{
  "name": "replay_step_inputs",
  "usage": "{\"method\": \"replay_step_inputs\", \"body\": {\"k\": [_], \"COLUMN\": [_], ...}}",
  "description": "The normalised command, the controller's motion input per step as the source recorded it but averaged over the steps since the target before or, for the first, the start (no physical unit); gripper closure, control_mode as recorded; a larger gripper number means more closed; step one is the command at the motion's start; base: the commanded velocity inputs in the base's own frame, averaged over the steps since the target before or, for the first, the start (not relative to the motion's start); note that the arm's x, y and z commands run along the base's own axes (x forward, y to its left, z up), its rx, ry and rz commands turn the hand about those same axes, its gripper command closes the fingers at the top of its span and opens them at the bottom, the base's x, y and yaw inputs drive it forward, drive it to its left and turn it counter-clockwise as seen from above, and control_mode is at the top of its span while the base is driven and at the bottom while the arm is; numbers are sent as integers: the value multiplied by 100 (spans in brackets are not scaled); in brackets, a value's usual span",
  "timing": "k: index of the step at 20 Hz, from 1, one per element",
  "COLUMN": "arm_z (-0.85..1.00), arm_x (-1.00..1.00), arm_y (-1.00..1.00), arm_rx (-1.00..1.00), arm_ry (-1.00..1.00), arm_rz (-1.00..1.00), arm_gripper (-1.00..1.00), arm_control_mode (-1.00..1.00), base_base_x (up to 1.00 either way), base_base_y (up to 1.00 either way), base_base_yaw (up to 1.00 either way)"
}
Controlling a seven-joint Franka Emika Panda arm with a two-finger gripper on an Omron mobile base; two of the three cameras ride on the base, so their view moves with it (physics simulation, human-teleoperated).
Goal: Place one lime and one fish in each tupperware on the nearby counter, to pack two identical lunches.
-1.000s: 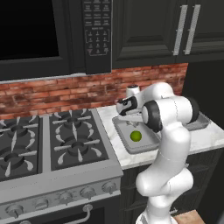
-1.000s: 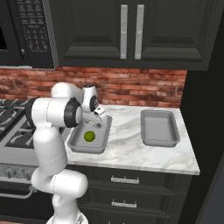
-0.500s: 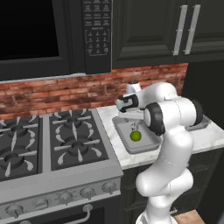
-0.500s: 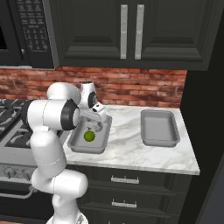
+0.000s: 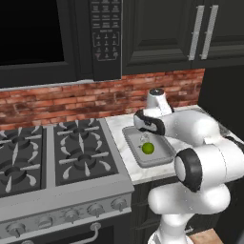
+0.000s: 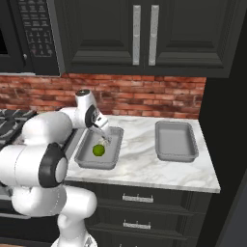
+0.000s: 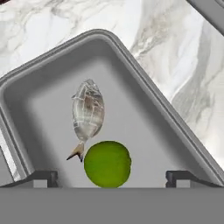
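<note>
Nearest, black drawers [image 6: 140, 212] sit under the veined marble worktop [image 6: 140, 159]. Fingers [image 7: 111, 176] are spread, empty, above the left tupperware [image 6: 84, 161], which holds lime [image 7: 107, 164] and fish [image 7: 88, 113] touching. Right tupperware [image 6: 176, 141] lies well apart. Beyond: brick backsplash [image 6: 144, 94], microwave keypad [image 5: 106, 28] illegible.

Even, soft, shadowless rendered light

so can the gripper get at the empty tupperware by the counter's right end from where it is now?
Probably yes. The gripper sits open over the left tupperware, which already holds a lime and a fish. Bare counter lies between it and the empty tupperware, with nothing in the way.
</note>
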Motion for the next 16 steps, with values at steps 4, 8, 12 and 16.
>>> {"method": "replay_step_inputs", "body": {"k": [4,8,12,16], "arm_z": [100,100,100,0], "arm_x": [-81,-100,-100,0], "arm_y": [0,0,1,0], "arm_rx": [2,14,29,0], "arm_ry": [-26,-6,4,0], "arm_rz": [-4,-10,-11,0], "arm_gripper": [-100,-100,-100,-100], "arm_control_mode": [-100,-100,-100,100], "base_base_x": [0,0,0,-100], "base_base_y": [0,0,0,15], "base_base_yaw": [0,0,0,-17]}}
